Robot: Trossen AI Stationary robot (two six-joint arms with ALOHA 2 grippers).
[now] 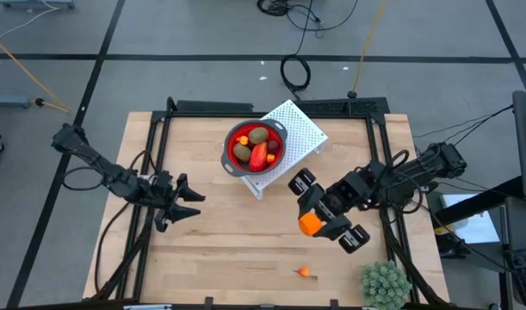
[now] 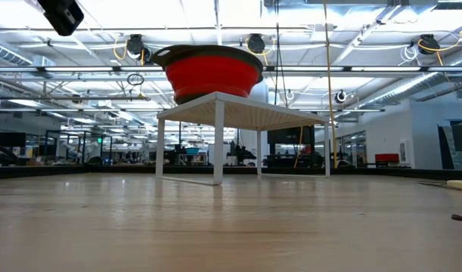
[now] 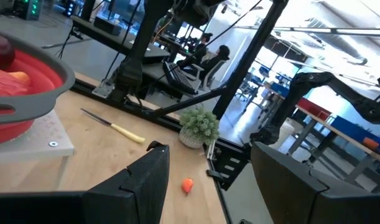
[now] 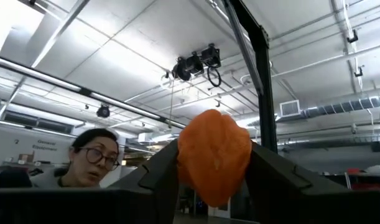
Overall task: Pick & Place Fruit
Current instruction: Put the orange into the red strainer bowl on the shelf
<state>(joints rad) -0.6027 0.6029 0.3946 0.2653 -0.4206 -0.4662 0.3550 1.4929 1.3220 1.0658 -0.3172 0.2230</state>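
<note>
The right gripper is clamped on an orange fruit. In the right wrist view that fruit sits squeezed between the two dark fingers, which press on its sides, and the camera looks up at the ceiling. From above, this gripper hangs over bare wood just beside the white perforated stand, on the side nearer the table's front.

The left gripper holds nothing. Its two fingers stand well apart, and it sits over the left part of the table, well apart from the bowl.

The red bowl with its grey rim rests on the white stand toward the back of the table. Inside it lie an olive-brown oval, a dark red ball, orange pieces and a longer red-orange piece. One small orange fruit lies alone on the wood near the front edge, near the spiky green plant ball at the front right corner.

In the low view the bowl shows only from the side, so its contents are hidden, and a dark part of an arm is cut off at the top corner. In the left wrist view the bowl is cut off by the frame. A person shows beyond the right gripper's fingers in its wrist view.

The middle and front of the table are open wood, and black frame rails run along both sides.
</note>
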